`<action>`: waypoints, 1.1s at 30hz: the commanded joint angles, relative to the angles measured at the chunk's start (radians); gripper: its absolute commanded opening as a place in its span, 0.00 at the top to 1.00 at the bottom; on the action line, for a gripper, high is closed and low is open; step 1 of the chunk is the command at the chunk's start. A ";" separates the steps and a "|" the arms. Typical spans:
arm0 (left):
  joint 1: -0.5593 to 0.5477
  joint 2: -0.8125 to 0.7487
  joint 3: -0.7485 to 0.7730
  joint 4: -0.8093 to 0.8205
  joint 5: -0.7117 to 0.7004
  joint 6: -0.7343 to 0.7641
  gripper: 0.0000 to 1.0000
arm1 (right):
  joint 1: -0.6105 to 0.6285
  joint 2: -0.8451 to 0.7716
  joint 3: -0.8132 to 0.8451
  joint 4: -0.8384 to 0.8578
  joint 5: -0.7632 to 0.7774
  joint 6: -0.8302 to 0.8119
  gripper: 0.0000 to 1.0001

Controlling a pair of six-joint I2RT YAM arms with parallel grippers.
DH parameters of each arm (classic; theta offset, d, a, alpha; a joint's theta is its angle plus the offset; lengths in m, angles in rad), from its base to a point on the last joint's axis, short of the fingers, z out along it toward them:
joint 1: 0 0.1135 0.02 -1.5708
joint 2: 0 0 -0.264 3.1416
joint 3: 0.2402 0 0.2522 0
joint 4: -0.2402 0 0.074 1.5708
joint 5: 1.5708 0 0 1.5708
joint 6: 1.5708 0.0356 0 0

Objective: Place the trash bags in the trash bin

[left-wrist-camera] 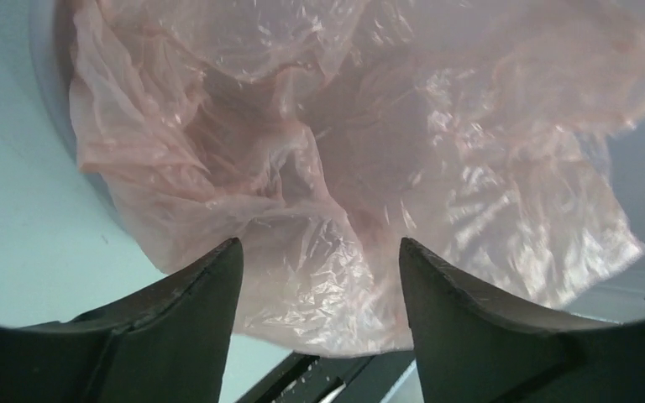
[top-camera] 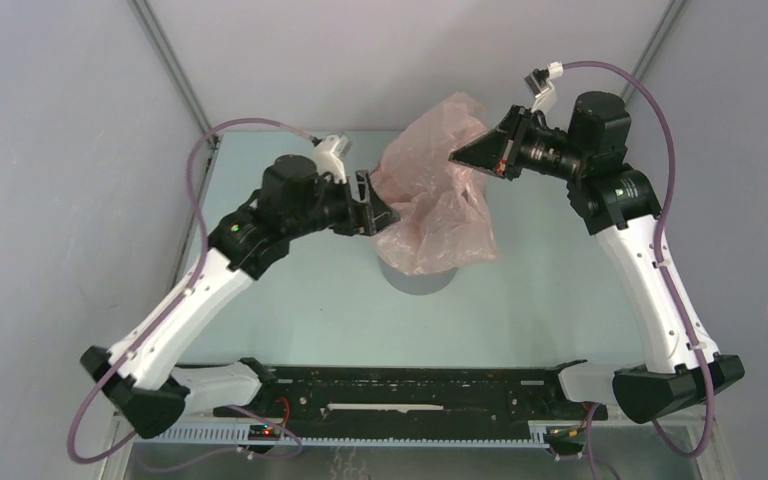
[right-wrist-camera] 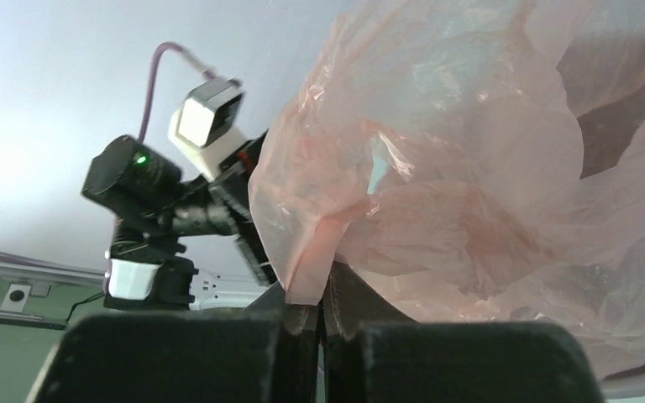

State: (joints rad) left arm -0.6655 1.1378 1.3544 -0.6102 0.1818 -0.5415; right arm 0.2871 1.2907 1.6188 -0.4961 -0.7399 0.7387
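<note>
The pale-pink trash bag (top-camera: 435,195) hangs crumpled over the grey trash bin (top-camera: 418,281), which shows only below the film at mid-table. My right gripper (top-camera: 460,155) is shut on the bag's upper edge and holds it up; in the right wrist view the jaws (right-wrist-camera: 323,290) pinch a fold of the bag (right-wrist-camera: 437,185). My left gripper (top-camera: 373,205) is at the bag's left side. In the left wrist view it (left-wrist-camera: 319,256) is open, with the film (left-wrist-camera: 336,168) ahead of and between the fingers (left-wrist-camera: 210,294). The bin's inside is hidden.
A grey curved edge of the bin (left-wrist-camera: 49,67) shows at the left of the left wrist view. The left arm (right-wrist-camera: 159,210) shows in the right wrist view. A black rail (top-camera: 410,385) runs along the table's near edge. Grey walls enclose the table.
</note>
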 commanded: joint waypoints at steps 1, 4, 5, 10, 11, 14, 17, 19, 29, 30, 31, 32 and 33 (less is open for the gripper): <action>-0.006 0.118 0.026 0.188 0.030 -0.040 0.31 | 0.029 -0.008 0.041 0.045 0.013 0.003 1.00; 0.000 0.222 0.072 0.247 0.053 -0.051 0.38 | 0.052 0.002 0.061 0.037 0.025 0.006 1.00; 0.003 0.254 0.085 0.265 0.052 -0.056 0.40 | 0.061 0.004 0.066 0.034 0.033 0.003 1.00; 0.034 0.430 0.193 0.246 0.033 -0.142 0.45 | 0.103 0.011 0.070 0.006 0.065 -0.018 1.00; 0.036 0.460 0.214 0.230 0.027 -0.149 0.45 | 0.112 0.015 0.068 -0.005 0.074 -0.029 1.00; 0.033 0.504 0.196 0.217 0.018 -0.165 0.48 | 0.135 0.022 0.044 -0.032 0.099 -0.059 1.00; 0.020 0.467 0.108 0.238 -0.005 -0.157 0.52 | 0.154 0.030 0.006 -0.039 0.117 -0.091 1.00; 0.017 0.405 0.036 0.295 0.008 -0.149 0.48 | 0.158 0.039 -0.012 -0.052 0.135 -0.113 1.00; 0.040 0.228 0.150 0.189 0.073 -0.074 0.07 | 0.053 0.074 -0.003 -0.069 0.164 -0.157 1.00; 0.040 0.208 0.148 0.189 0.080 -0.063 0.07 | 0.044 0.075 -0.002 -0.070 0.159 -0.159 1.00; 0.039 0.188 0.139 0.192 0.095 -0.046 0.09 | 0.034 0.077 -0.001 -0.071 0.152 -0.158 1.00; 0.037 0.165 0.121 0.207 0.124 -0.029 0.10 | 0.028 0.078 -0.002 -0.071 0.144 -0.155 1.00; 0.030 0.144 0.096 0.230 0.164 -0.013 0.11 | 0.025 0.078 -0.002 -0.068 0.139 -0.150 1.00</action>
State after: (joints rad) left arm -0.6338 1.3827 1.4464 -0.4095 0.2466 -0.6312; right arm 0.3347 1.3727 1.5902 -0.5701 -0.5854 0.6098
